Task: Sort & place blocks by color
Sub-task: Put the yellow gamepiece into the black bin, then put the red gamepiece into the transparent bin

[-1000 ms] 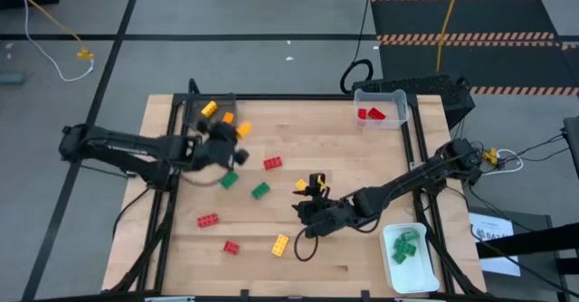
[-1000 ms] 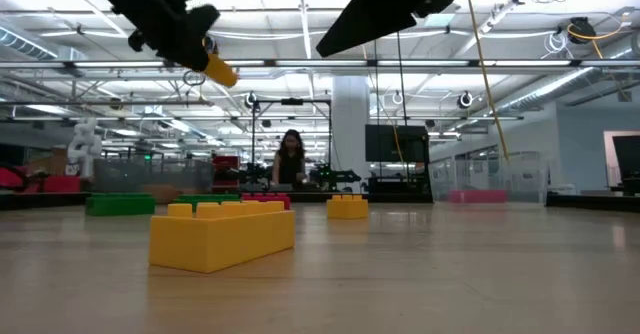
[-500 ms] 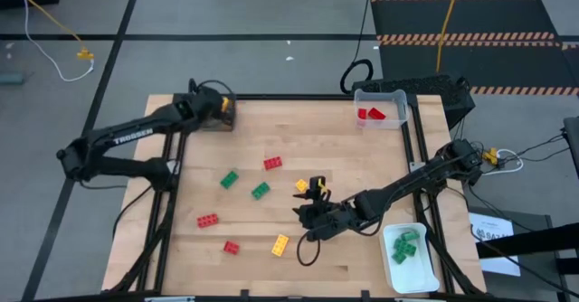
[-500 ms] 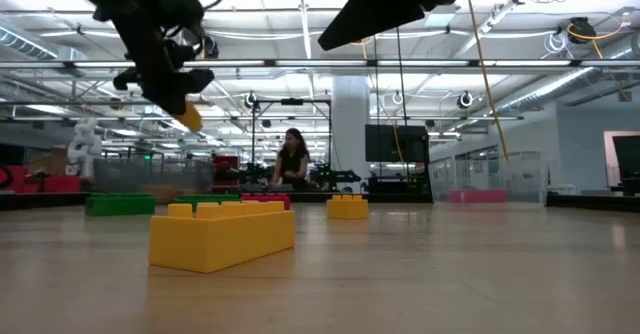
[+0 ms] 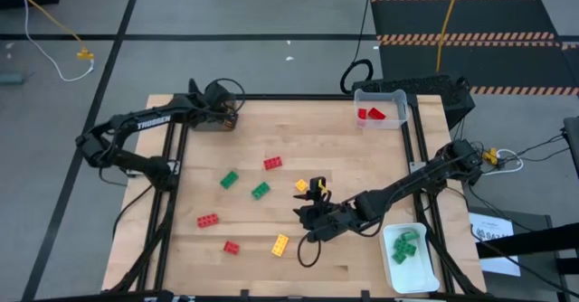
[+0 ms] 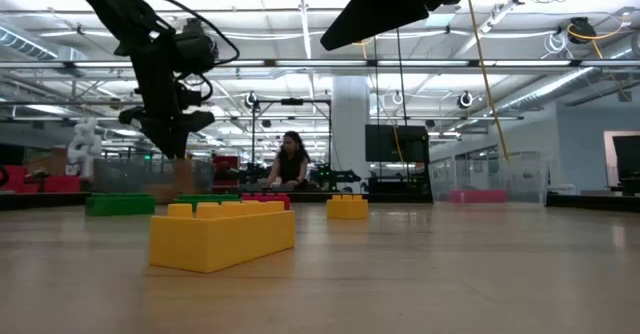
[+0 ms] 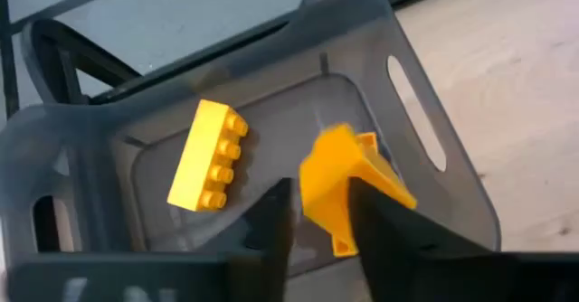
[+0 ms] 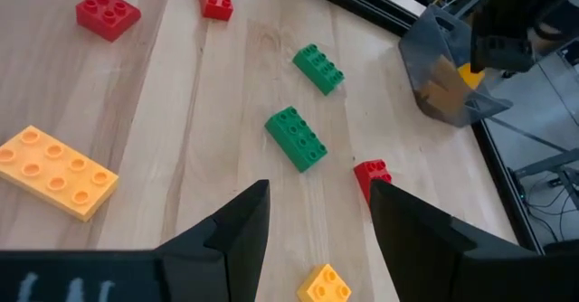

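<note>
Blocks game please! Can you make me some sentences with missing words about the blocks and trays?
1. The clear tray at the table's far corner holds ____ blocks.
2. The white tray holds ____ blocks.
3. The left gripper is above the dark grey tray, which holds ____ blocks.

Missing words: red; green; yellow

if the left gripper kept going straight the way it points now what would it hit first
Most likely the loose yellow-orange plastic brick right ahead of the left gripper, whose fingers stand apart. Behind that brick is the floor of the dark grey tray, where a longer yellow studded brick lies off to one side. Depth is unclear.
</note>
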Controlling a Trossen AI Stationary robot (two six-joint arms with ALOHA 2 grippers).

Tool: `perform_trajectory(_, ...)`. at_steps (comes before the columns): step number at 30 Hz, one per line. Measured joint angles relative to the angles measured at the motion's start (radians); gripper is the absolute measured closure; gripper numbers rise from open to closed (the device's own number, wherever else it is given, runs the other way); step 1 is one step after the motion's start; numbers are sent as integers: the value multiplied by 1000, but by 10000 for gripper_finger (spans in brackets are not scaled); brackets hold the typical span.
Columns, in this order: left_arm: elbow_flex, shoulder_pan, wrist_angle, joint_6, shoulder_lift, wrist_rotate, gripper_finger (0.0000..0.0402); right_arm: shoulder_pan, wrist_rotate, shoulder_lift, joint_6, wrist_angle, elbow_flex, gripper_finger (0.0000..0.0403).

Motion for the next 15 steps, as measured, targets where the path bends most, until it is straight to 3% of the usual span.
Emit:
perform_trajectory(7, 0, -6, 10, -3, -21, 36, 168, -1, 0, 0, 0, -1, 0, 218)
perform_trajectory(10, 0, -27, 70, 24, -64, 99, 146, -1, 0, 0, -3, -1, 0, 219)
perform_trajectory(15, 1, -84, 142, 32, -183, 112, 136, -4, 3, -1, -6, -2, 0, 227)
